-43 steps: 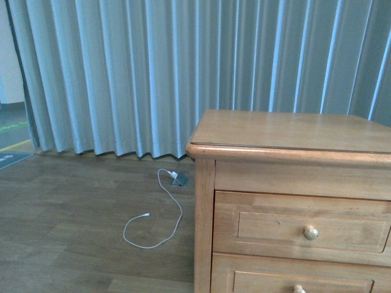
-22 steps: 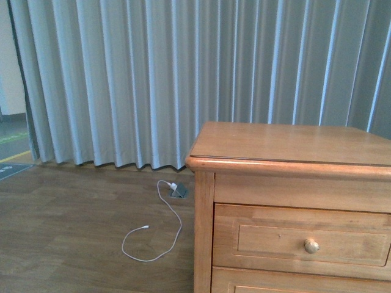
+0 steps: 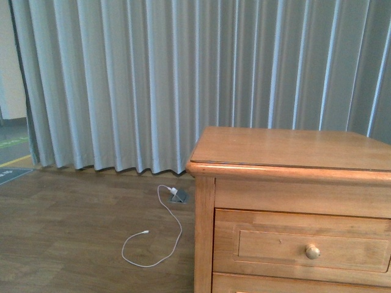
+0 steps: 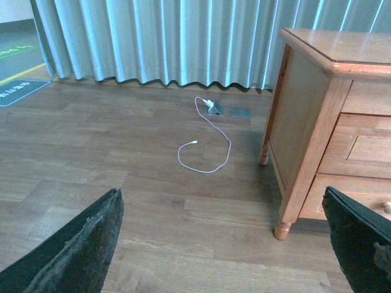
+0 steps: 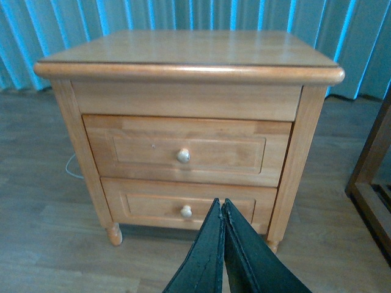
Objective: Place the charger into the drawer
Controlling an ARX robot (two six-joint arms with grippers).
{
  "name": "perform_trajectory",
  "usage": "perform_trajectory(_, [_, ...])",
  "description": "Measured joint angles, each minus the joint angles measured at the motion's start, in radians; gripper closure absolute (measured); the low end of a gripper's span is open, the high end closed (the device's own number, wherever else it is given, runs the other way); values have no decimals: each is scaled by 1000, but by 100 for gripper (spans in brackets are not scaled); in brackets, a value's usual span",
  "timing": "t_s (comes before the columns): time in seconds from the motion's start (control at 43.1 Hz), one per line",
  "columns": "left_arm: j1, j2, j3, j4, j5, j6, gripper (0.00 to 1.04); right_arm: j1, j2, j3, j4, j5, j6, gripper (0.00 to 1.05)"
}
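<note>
nightstand (image 5: 186, 67), two drawers: upper drawer (image 5: 188, 151) closed, pale knob (image 5: 183, 155). charger plugged into floor socket. white cable (image 3: 156, 235) on floor beside it. left gripper (image 4: 226, 244) spread wide; right gripper (image 5: 222, 213) pressed together, empty.

The nightstand (image 5: 189, 67) is orange-brown wood, its upper drawer (image 5: 186, 151) carrying a pale round knob (image 5: 183, 155). Behind it hangs a grey-blue curtain (image 3: 183, 79) pleated in vertical stripes, above a dark brown plank floor (image 4: 122, 183). A white cable (image 4: 208, 149) lies there, and both grippers' fingers (image 5: 223, 256) are black.
</note>
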Motion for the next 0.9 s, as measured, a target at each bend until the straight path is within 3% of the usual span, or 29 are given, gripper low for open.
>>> perform_trajectory(0.464, [0,0,0,0,1,0,6,0,-36,0,-9,0,-1,101])
perform_trajectory(0.672, [0,0,0,0,1,0,6,0,-36,0,-9,0,-1,55])
perform_trajectory(0.904, [0,0,0,0,1,0,6,0,-36,0,-9,0,-1,16])
